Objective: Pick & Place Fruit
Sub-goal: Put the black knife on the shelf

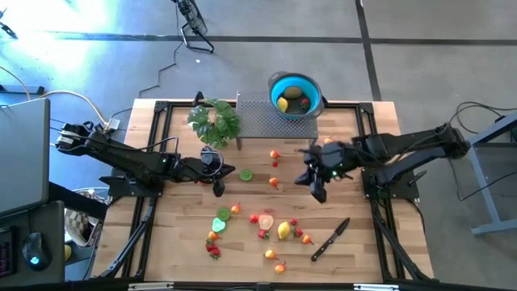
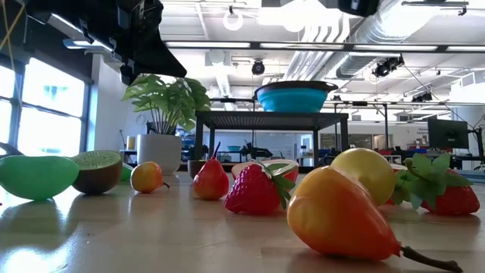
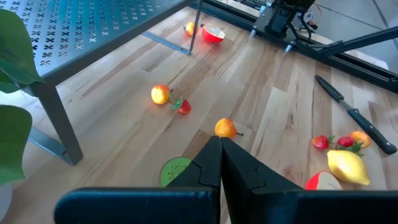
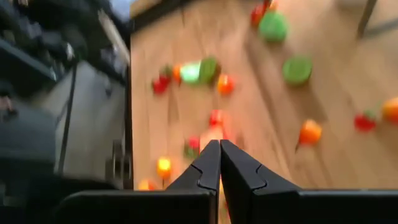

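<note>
Small toy fruits lie scattered on the wooden table: a green lime half (image 1: 245, 174), an orange piece (image 1: 275, 183), a yellow lemon (image 1: 283, 230) and red strawberries (image 1: 262, 220). A blue bowl (image 1: 273, 87) stands on a perforated metal shelf (image 1: 258, 121) and holds a lemon and a brown fruit. My left gripper (image 1: 219, 186) hovers shut just left of the lime half (image 3: 176, 171), its fingers (image 3: 211, 165) pointing toward an orange fruit (image 3: 225, 127). My right gripper (image 1: 318, 192) hangs shut over the table's right middle, above the scattered fruit (image 4: 214, 118). Neither holds anything.
A bushy green plant (image 1: 214, 121) in a white pot stands left of the shelf, close to my left arm. A black-handled knife (image 1: 329, 241) lies near the table's near right part. The shelf's legs (image 3: 59, 121) stand on the far part of the table.
</note>
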`<state>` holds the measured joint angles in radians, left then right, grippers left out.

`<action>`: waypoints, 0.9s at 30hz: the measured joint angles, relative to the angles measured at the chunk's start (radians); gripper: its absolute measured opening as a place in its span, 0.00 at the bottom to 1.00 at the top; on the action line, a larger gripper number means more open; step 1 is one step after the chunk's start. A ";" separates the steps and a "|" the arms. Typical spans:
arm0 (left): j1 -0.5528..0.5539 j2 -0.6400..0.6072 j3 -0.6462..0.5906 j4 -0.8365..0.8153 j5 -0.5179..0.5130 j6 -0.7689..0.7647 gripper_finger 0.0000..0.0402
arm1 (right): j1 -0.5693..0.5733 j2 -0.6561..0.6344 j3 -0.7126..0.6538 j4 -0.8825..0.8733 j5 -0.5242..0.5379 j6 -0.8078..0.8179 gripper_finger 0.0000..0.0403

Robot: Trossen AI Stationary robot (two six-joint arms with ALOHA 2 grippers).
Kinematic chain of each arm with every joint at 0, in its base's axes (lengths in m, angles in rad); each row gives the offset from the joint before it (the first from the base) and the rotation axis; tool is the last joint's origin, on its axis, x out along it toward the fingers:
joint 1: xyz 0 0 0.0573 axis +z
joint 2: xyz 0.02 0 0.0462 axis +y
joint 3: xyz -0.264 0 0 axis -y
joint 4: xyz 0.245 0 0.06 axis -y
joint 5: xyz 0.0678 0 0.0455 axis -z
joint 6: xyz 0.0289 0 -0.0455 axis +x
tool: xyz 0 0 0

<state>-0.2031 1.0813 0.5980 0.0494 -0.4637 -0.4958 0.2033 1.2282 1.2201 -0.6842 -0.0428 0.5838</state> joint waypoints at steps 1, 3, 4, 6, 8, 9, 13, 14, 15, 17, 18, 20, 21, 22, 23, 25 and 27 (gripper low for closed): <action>0.000 0.000 0.000 0.000 0.000 -0.006 0.00 | 0.011 0.000 0.000 -0.033 -0.012 0.000 0.01; 0.000 0.000 0.000 0.000 0.000 -0.009 0.00 | 0.035 0.000 0.000 -0.095 -0.021 0.000 0.01; 0.000 0.000 0.000 0.000 0.000 -0.010 0.00 | 0.045 0.000 0.000 -0.126 -0.023 0.000 0.01; 0.000 0.000 0.000 0.000 0.000 -0.010 0.00 | 0.066 0.000 0.000 -0.182 -0.024 0.000 0.01; 0.000 0.000 0.000 0.001 0.000 -0.010 0.00 | 0.085 0.000 0.000 -0.220 -0.024 0.000 0.01; 0.000 0.000 0.000 0.001 0.000 -0.010 0.00 | 0.094 0.000 0.000 -0.233 -0.023 0.000 0.01; 0.000 0.000 0.000 0.001 0.000 -0.010 0.00 | 0.127 0.000 0.000 -0.247 -0.020 0.000 0.01; 0.000 0.000 0.000 0.001 0.000 -0.011 0.00 | 0.134 0.000 0.000 -0.247 -0.020 -0.001 0.01; 0.000 0.000 0.000 0.001 0.000 -0.011 0.00 | 0.142 0.000 0.000 -0.247 -0.020 -0.001 0.01; 0.000 0.000 0.000 0.002 0.000 -0.011 0.00 | 0.155 0.000 0.000 -0.247 -0.015 -0.001 0.01; 0.000 0.000 0.000 0.002 0.000 -0.011 0.00 | 0.162 0.000 0.000 -0.247 -0.010 -0.001 0.01; 0.000 0.000 0.000 0.002 0.000 -0.011 0.00 | 0.174 0.000 0.000 -0.247 -0.009 -0.001 0.01; 0.000 0.000 0.000 0.002 0.000 -0.011 0.00 | 0.179 0.000 0.000 -0.247 -0.009 -0.001 0.01; 0.000 0.000 0.000 0.002 0.000 -0.011 0.00 | 0.184 0.000 0.000 -0.247 -0.009 0.000 0.01; 0.000 0.000 0.000 0.002 0.000 -0.011 0.00 | 0.189 0.000 0.000 -0.247 -0.009 0.009 0.01; 0.000 0.000 0.000 0.002 0.000 -0.013 0.00 | 0.197 0.000 0.000 -0.247 -0.009 0.043 0.01; 0.000 0.000 0.000 0.002 0.007 -0.019 0.00 | 0.205 0.005 0.000 -0.247 -0.009 0.080 0.01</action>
<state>-0.2031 1.0814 0.5980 0.0513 -0.4570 -0.5150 0.4085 1.2329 1.2201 -0.9316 -0.0515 0.6641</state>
